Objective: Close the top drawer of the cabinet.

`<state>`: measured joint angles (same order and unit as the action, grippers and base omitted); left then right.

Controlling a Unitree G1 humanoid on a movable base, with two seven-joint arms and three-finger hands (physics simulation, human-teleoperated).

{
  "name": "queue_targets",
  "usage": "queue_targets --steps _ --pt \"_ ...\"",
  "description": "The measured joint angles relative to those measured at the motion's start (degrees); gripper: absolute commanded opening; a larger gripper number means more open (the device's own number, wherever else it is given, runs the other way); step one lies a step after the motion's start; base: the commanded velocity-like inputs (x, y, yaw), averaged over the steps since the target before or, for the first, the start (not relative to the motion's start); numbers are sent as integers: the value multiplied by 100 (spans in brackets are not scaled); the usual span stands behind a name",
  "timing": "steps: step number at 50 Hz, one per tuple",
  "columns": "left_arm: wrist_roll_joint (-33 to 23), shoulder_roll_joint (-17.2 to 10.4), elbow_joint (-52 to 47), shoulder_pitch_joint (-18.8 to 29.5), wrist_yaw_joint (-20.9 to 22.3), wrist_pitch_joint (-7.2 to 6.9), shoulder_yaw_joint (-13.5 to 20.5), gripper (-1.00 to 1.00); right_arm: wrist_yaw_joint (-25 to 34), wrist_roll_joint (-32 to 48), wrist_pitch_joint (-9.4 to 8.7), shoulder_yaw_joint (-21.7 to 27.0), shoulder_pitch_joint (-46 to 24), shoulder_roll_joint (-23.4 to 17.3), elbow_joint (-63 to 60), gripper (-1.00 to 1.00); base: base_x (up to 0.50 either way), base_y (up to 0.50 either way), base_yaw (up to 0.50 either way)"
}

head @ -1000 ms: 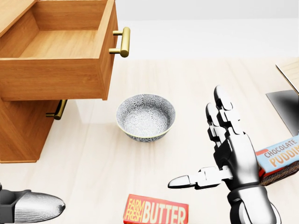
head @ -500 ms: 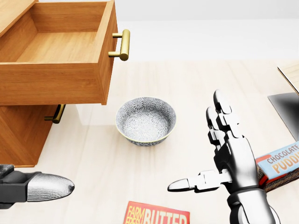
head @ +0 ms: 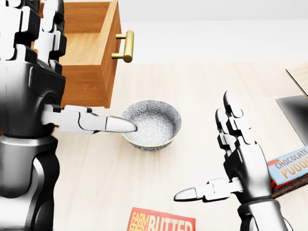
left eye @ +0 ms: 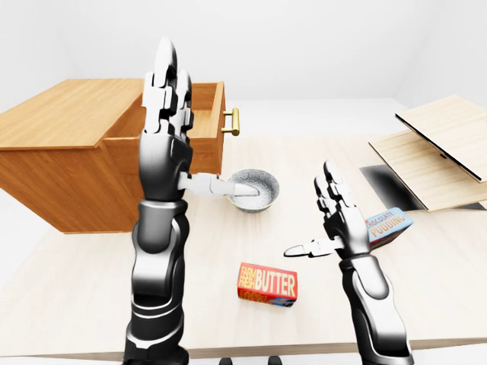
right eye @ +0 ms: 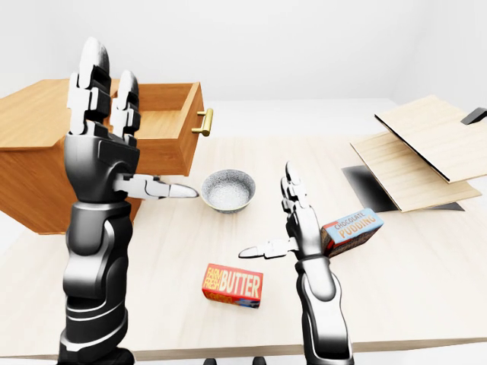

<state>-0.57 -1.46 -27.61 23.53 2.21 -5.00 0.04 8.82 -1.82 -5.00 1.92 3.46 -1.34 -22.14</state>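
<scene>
The wooden cabinet [right eye: 30, 144] stands at the left of the table. Its top drawer [head: 91, 53] is pulled out, and the brass handle [head: 126, 46] on its front points right. My left hand [right eye: 106, 137] is raised and open, fingers pointing up and thumb pointing right, and it covers part of the drawer's side, left of the drawer front. I cannot tell if it touches the drawer. My right hand [head: 226, 154] is open and empty, held above the table at the lower right.
A patterned bowl [head: 151, 124] sits on the table [head: 192, 82] just below the drawer front. A red butter box [head: 161, 221] lies at the bottom, and a chocolate pudding box [head: 291, 168] is by my right hand. Wooden boards [right eye: 426, 144] lie at the right.
My left arm has risen from the lower left corner to in front of the open drawer, hand open with fingers up. My right hand has barely moved.
</scene>
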Motion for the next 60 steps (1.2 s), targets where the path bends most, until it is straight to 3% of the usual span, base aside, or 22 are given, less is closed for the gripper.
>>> queue_targets --steps 16,34,47,60 --pt "-492 380 1000 491 170 0 -393 100 8 34 0 6 77 7 -276 100 0 0 0" --pt "-906 681 1822 499 189 0 -639 100 1 56 0 24 117 11 -289 100 0 0 0" --pt "-1028 746 2398 540 75 0 -631 100 -8 73 0 38 144 11 -282 100 0 0 0" --pt "-1088 642 3621 930 -492 0 -437 100 2 85 0 40 187 13 -279 100 0 0 0"
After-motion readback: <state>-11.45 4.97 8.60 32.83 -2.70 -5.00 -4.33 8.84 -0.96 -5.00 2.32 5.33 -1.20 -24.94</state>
